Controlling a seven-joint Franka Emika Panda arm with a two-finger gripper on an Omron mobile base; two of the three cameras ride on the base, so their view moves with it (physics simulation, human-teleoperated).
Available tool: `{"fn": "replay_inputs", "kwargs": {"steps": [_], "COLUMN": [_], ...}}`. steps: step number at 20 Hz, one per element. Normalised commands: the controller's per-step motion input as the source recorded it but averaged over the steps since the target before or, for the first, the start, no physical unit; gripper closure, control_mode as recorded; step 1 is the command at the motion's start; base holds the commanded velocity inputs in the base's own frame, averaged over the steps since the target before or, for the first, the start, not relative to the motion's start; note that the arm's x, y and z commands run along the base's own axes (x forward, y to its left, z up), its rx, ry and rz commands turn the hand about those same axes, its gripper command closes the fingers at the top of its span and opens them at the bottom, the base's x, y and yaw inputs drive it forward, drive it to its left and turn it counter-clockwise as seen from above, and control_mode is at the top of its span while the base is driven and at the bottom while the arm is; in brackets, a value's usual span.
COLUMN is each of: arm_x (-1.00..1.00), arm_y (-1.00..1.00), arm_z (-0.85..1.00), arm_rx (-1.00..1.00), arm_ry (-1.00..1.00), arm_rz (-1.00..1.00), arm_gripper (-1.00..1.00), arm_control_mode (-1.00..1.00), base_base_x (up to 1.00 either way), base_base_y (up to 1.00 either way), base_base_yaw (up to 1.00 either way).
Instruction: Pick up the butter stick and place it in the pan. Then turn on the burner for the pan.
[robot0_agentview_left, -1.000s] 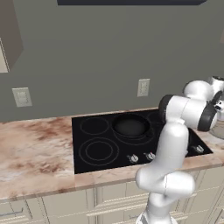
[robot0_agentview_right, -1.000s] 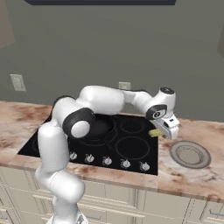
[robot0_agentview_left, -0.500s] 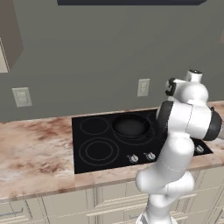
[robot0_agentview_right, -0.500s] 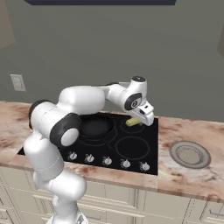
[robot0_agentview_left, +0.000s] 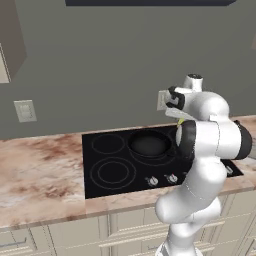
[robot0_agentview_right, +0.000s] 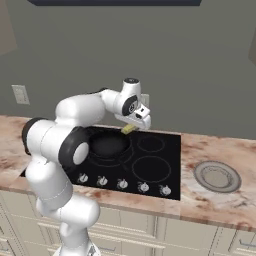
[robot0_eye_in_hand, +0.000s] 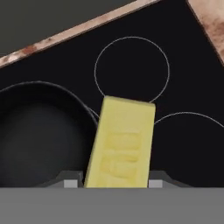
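i have the gripper (robot0_agentview_right: 134, 126) clamped on the butter stick (robot0_eye_in_hand: 120, 142), carried in the air above the cooktop (robot0_agentview_right: 165, 145). the pan (robot0_agentview_right: 107, 143) sits just left of the stick; its long axis points away from the hand.

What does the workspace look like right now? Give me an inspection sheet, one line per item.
Surface: marbled counter with a black glass cooktop set into it.
Job's things: butter stick held in the air beside the pan's rim, not yet over its inside; pan on the rear burner, nothing in it.
Clutter: round grey dish on the counter beside the cooktop.
Grippers: pincer shut on the butter stick above the cooktop.
Cables: nothing seen.
Surroundings: knobs along the cooktop's front edge, wall outlet, cabinets below.
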Motion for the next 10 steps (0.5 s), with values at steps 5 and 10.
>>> {"fn": "replay_inputs", "kwargs": {"steps": [5, 10], "arm_x": [0.21, 0.04], "arm_y": [0.88, 0.65], "arm_z": [-0.10, -0.23], "arm_rx": [0.00, -0.05], "arm_ry": [0.00, 0.00], "arm_rz": [0.16, 0.11], "arm_gripper": [1.00, 1.00], "arm_control_mode": [-1.00, -1.00], "base_base_x": [0.00, 0.00], "base_base_y": [0.00, 0.00], "base_base_yaw": [0.00, 0.00]}}
